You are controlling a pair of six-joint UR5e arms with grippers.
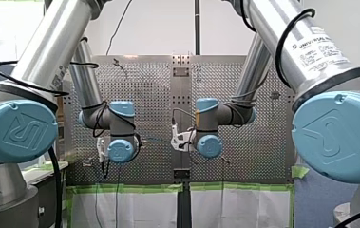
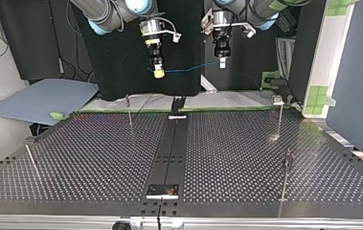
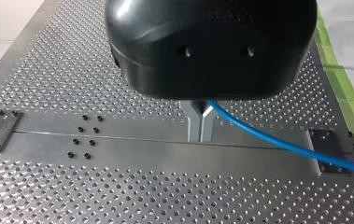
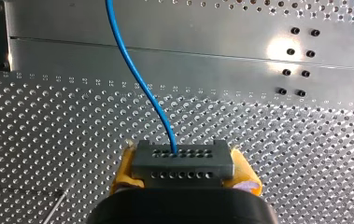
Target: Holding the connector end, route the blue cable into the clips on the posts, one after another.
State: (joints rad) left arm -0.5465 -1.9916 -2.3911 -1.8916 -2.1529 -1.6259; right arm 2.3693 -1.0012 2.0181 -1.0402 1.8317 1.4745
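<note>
The blue cable hangs in the air between my two grippers, high above the perforated table. My left gripper, black with metal fingers, is shut on the blue cable, which trails away to one side of it. In the top view my left gripper is at the upper right of centre. My right gripper has its yellow pads shut on the grey connector block, and the cable leaves the block's face. In the top view my right gripper sits at the upper left of centre.
Thin posts with clips stand on the table: one at the back left, one at the back right, one at the front right and a leaning one at the front left. A smooth metal strip runs down the table's middle.
</note>
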